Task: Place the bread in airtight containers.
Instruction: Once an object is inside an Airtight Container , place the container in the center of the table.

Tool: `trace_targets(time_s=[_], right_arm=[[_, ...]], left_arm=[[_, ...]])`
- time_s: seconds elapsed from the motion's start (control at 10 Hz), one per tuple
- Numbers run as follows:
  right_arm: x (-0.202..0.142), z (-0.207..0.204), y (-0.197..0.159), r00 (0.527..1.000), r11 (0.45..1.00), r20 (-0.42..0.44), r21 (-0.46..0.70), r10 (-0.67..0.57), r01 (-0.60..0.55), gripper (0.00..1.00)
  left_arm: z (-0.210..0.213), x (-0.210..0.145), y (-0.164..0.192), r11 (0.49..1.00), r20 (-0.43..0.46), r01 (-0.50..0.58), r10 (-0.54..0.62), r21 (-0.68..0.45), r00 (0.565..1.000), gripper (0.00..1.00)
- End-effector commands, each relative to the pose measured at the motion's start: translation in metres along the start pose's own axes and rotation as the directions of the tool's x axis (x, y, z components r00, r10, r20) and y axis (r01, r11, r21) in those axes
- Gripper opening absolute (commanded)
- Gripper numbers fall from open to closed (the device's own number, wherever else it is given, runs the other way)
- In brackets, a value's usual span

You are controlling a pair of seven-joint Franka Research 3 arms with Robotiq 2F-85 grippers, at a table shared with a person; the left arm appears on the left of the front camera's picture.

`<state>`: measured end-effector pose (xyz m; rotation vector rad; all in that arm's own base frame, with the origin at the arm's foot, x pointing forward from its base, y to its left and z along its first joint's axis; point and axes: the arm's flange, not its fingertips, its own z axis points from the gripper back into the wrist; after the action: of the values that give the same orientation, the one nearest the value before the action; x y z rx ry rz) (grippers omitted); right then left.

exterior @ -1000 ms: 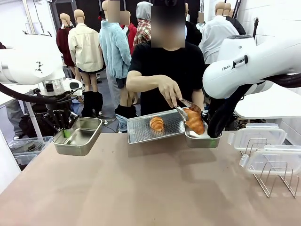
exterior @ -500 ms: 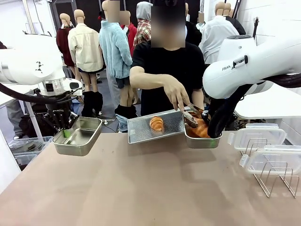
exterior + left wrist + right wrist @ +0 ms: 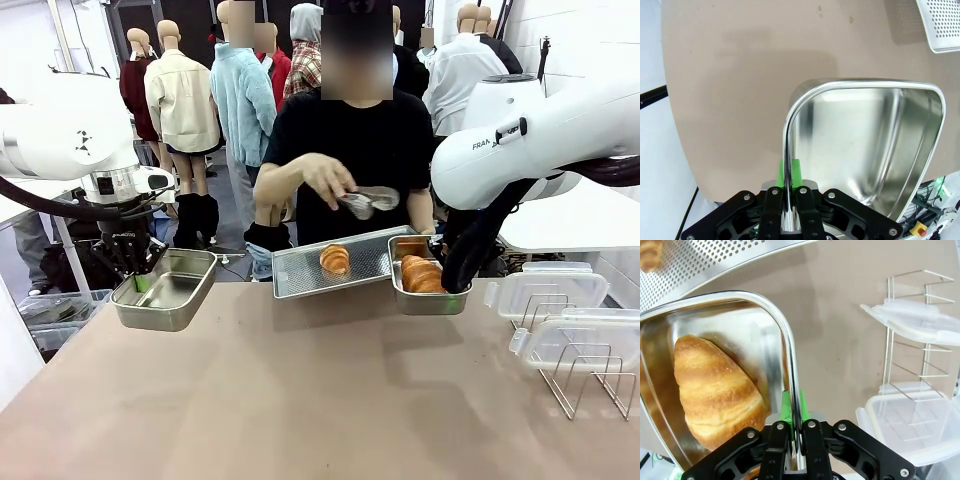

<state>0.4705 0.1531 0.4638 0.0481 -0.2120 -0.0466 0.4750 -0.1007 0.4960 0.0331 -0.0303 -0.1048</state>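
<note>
My left gripper [image 3: 140, 283] [image 3: 789, 172] is shut on the rim of an empty steel container [image 3: 168, 288] [image 3: 865, 145], holding it above the table at the left. On the right, a second steel container [image 3: 428, 296] [image 3: 782, 335] hangs from my right gripper [image 3: 452, 285] [image 3: 792, 407], which is shut on its rim. One golden-brown bread roll [image 3: 421, 274] [image 3: 715, 390] lies inside it. Another bread roll [image 3: 335, 260] sits on the perforated tray [image 3: 300, 270] [image 3: 695, 260] that the person holds between the two containers. The person's other hand holds metal tongs [image 3: 368, 200], raised and empty.
Clear plastic lids [image 3: 545, 290] [image 3: 910, 322] rest on a wire rack [image 3: 580, 385] [image 3: 905, 370] at the table's right side. The brown tabletop [image 3: 320, 390] stretches in front of both containers.
The person set the roll down in the right container with the tongs, then lifted the empty tongs up toward the chest. Both arms and containers stayed still.
</note>
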Motion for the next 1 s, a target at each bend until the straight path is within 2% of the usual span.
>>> trace_targets(time_s=[0.0,0.9], right_arm=[[-0.0007,0.0023,-0.0004,1.000,1.000,0.016,-0.002,0.005,-0.005,0.00],[-0.0007,0.0023,-0.0004,1.000,1.000,0.016,-0.002,0.005,-0.005,0.00]], left_arm=[[0.0028,0.0011,0.0016,1.000,0.017,0.017,-0.016,-0.001,1.000,0.00],[0.0028,0.0011,0.0016,1.000,0.017,0.017,-0.016,-0.001,1.000,0.00]])
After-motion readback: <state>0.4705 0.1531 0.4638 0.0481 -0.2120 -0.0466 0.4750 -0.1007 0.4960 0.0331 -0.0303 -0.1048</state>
